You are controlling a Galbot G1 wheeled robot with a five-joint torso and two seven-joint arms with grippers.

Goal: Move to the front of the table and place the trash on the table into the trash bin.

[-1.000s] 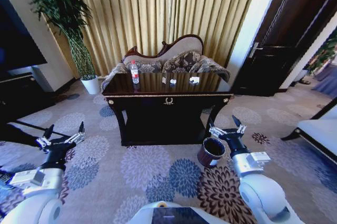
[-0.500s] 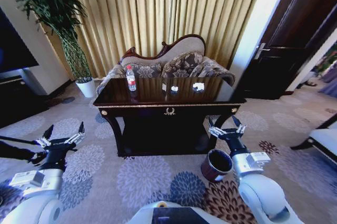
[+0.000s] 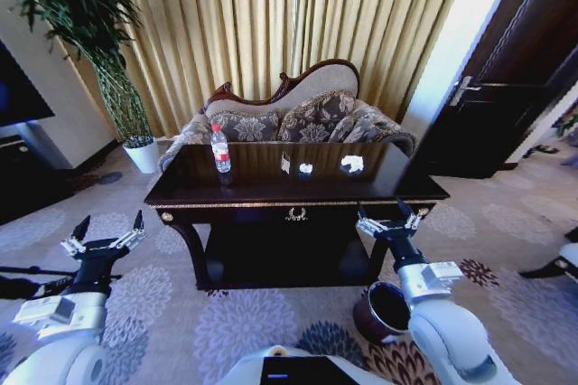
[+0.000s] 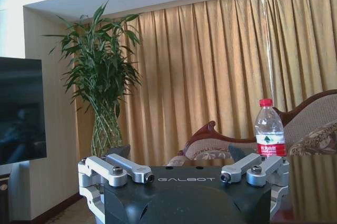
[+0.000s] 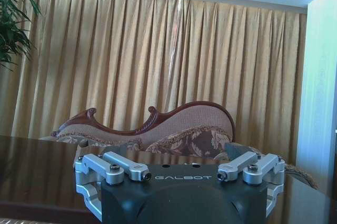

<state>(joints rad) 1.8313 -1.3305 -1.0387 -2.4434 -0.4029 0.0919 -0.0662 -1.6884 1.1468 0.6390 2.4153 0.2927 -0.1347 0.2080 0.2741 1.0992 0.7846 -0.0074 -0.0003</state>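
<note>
The glossy dark table with gold trim stands close ahead. On its top stand a clear bottle with a red label, also visible as the bottle, and two white scraps further right. The dark brown trash bin sits on the carpet by the table's right leg. My left gripper hangs open low at the left, short of the table. Open too, my right gripper is level with the table's front edge, above the bin.
A patterned sofa stands behind the table before gold curtains. A tall plant in a white pot is at the back left, beside a dark TV cabinet. A dark door is at the right. Flowered carpet lies all round.
The camera has come closer to the table, which now looks larger and lower in the picture. The bin has shifted toward the bottom right. Both grippers keep their pose.
</note>
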